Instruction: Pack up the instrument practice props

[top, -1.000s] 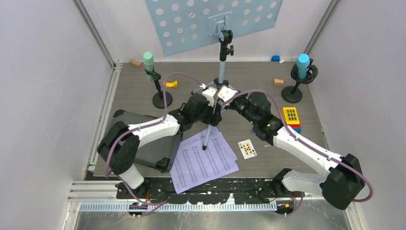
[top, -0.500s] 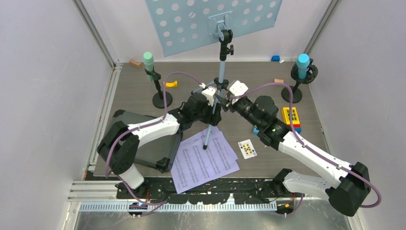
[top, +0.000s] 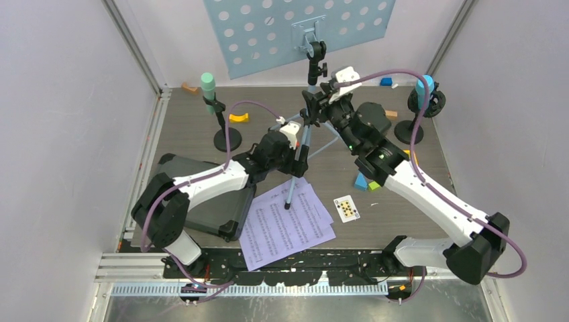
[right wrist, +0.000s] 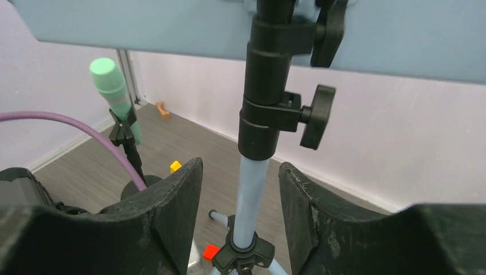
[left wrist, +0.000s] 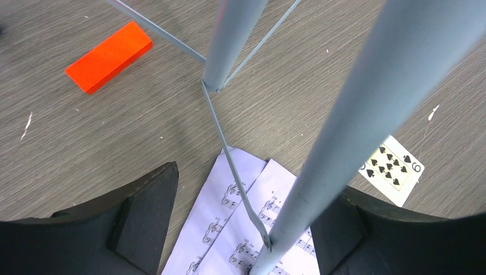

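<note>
grey wood-grain table (top: pixel 376 227) | pale walls (top: pixel 60 134) | left jaws spread round rack leg (left wrist: pixel 367 114) | right jaws spread round rack pole (right wrist: pixel 252 189)

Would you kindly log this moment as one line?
left jaws: open, astride tripod leg | right jaws: open, astride stand pole | rack: standing

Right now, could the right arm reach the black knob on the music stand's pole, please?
Probably yes: the right gripper hangs open at the pole just below the knob, nothing between.
</note>
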`<state>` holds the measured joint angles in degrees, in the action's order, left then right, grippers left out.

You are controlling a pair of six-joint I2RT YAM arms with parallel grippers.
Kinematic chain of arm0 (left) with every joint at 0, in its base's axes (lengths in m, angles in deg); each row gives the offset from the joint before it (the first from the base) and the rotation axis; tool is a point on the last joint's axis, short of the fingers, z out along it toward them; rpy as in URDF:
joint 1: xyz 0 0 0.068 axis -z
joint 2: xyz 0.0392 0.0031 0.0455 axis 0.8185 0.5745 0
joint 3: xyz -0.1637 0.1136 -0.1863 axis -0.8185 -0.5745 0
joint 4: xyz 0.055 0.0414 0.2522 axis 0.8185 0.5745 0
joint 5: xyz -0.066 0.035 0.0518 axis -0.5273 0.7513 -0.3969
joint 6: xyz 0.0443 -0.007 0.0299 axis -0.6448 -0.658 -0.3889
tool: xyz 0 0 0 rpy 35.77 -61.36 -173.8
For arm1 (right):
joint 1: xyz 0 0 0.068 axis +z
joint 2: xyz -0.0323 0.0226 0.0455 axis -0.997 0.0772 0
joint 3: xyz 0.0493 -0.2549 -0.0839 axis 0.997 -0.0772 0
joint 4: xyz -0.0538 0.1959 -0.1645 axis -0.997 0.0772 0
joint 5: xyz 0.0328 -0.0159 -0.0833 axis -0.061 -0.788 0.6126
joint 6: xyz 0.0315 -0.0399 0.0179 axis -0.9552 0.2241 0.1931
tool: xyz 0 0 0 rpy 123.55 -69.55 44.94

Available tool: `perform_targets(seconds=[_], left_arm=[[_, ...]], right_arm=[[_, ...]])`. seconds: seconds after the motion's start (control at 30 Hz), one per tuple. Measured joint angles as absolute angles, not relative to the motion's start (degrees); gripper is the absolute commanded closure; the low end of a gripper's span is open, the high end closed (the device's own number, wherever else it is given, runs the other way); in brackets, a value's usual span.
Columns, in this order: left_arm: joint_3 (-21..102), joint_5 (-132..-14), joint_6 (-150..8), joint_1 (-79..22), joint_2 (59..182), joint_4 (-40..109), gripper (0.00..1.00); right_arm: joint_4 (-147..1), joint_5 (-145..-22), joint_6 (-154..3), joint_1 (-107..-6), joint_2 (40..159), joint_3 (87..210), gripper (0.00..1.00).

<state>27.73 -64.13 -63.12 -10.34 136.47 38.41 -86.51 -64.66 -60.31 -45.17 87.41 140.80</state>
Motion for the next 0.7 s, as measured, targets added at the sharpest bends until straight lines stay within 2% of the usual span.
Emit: perform_targets(seconds=[0.23, 0.5, 0.7], left_arm=[[26.12, -63.26, -62.96, -10.34, 132.47, 37.80, 0.25], [23.49, -62.88, -62.42, -9.22, 132.27, 36.51, 0.28], [22.27, -62.05, -61.56, -7.48, 132.29, 36.05, 0.28]], right_arm=[[-85.20, -62.93, -62.98, -45.54, 93.64, 141.58, 0.48], [-85.92, -60.61, -64.36, -45.69, 96.02, 142.02, 0.63], [-86.73, -60.31, -64.47, -45.85, 96.04, 142.90, 0.63]])
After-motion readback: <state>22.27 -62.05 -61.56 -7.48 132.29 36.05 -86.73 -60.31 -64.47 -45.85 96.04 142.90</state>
